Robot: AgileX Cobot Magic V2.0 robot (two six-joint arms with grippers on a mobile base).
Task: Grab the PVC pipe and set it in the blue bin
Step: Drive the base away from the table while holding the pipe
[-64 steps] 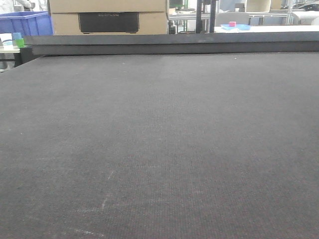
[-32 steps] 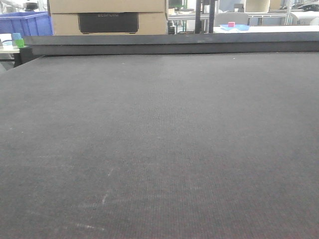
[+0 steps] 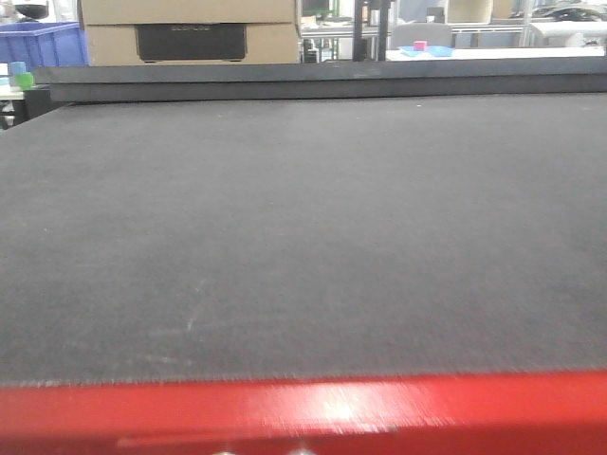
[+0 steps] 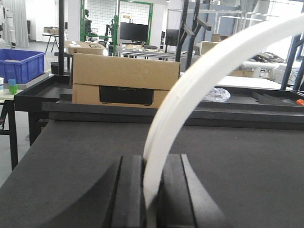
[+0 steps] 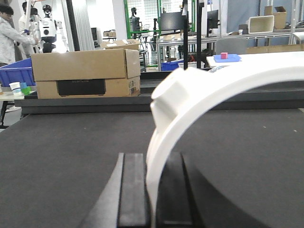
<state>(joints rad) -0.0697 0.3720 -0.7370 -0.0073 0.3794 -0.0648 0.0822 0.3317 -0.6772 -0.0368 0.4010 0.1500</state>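
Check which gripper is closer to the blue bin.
Left, likely. The left gripper and right gripper both clamp the pipe, far short of the blue bin at back-left. The left camera sees it larger, clear of the cardboard box; the right sees it partly behind the box.

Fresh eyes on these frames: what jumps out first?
A curved white PVC pipe fills both wrist views, clamped upright in the left gripper and likewise in the right gripper; I cannot tell whether it is one pipe or two. In the front view, a glossy red band runs along the bottom edge below the dark table mat. The blue bin sits far back at the left.
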